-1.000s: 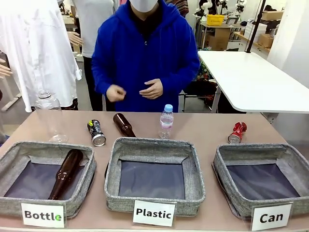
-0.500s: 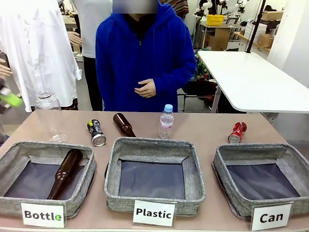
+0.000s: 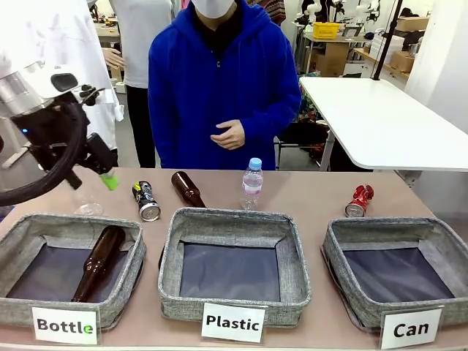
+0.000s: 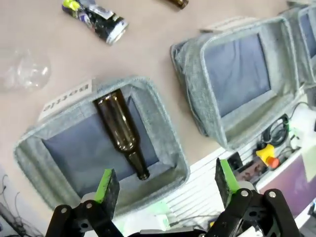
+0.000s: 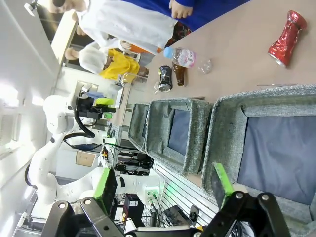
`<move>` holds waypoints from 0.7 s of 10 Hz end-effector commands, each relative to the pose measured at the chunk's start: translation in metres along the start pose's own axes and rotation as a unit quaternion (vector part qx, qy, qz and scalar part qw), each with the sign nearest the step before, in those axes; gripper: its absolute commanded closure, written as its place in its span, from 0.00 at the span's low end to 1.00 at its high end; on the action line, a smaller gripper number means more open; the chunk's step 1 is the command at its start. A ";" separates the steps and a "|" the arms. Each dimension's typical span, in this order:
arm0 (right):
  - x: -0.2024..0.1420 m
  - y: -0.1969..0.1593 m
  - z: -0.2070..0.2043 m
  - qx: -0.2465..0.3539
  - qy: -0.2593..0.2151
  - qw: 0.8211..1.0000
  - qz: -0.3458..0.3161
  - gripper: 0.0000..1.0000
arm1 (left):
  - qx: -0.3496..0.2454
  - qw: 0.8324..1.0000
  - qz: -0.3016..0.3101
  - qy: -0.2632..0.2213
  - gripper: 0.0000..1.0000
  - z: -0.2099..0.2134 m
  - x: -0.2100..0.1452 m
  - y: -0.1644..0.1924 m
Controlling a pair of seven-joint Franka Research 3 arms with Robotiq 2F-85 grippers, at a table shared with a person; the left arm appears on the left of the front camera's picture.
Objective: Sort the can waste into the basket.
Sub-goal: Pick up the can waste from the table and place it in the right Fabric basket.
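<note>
The black can [image 3: 146, 200] lies on the table behind the "Bottle" basket, and it is at the top of the left wrist view [image 4: 96, 19]. The crushed red can [image 3: 359, 200] lies just behind the "Can" basket [image 3: 380, 228] at the right. My left gripper [image 3: 91, 176] hangs open above the table's back left, left of the black can; its pads [image 4: 107, 185] hold nothing. My right gripper [image 5: 165, 185] is open and empty, with the Can basket [image 5: 256, 101] and the red can [image 5: 286, 32] beyond it.
A brown bottle [image 3: 99, 263] lies in the "Bottle" basket [image 3: 44, 228]. The "Plastic" basket [image 3: 234, 219] stands in the middle. A second brown bottle [image 3: 188, 189], a small water bottle [image 3: 251, 183] and a clear bottle [image 3: 86, 208] sit behind. A person in blue [image 3: 223, 88] stands at the far side.
My left arm has swung into the front view from the left and now hangs over the table's back left. The person has lowered one hand.
</note>
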State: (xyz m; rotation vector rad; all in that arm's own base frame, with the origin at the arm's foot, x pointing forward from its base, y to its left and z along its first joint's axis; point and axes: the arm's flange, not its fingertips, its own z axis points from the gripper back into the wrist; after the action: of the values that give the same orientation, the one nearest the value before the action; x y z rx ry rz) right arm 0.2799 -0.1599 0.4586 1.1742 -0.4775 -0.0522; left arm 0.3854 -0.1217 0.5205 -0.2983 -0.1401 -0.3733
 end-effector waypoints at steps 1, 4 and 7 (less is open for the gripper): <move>0.002 0.000 0.000 0.012 -0.008 1.000 0.012 0.00 | 0.001 1.000 -0.005 0.008 0.00 0.004 -0.008 0.008; 0.002 0.000 0.000 0.012 -0.008 1.000 0.012 0.00 | 0.009 0.992 0.116 0.052 0.00 -0.017 0.010 -0.001; 0.002 0.000 0.000 0.012 -0.008 1.000 0.012 0.00 | 0.091 0.963 0.253 0.024 0.00 -0.036 0.037 -0.057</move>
State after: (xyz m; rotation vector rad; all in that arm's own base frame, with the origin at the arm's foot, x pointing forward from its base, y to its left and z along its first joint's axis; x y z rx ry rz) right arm 0.2798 -0.1602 0.4587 1.1739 -0.4777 -0.0528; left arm 0.3905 -0.1759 0.4951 -0.1882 -0.0357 0.0360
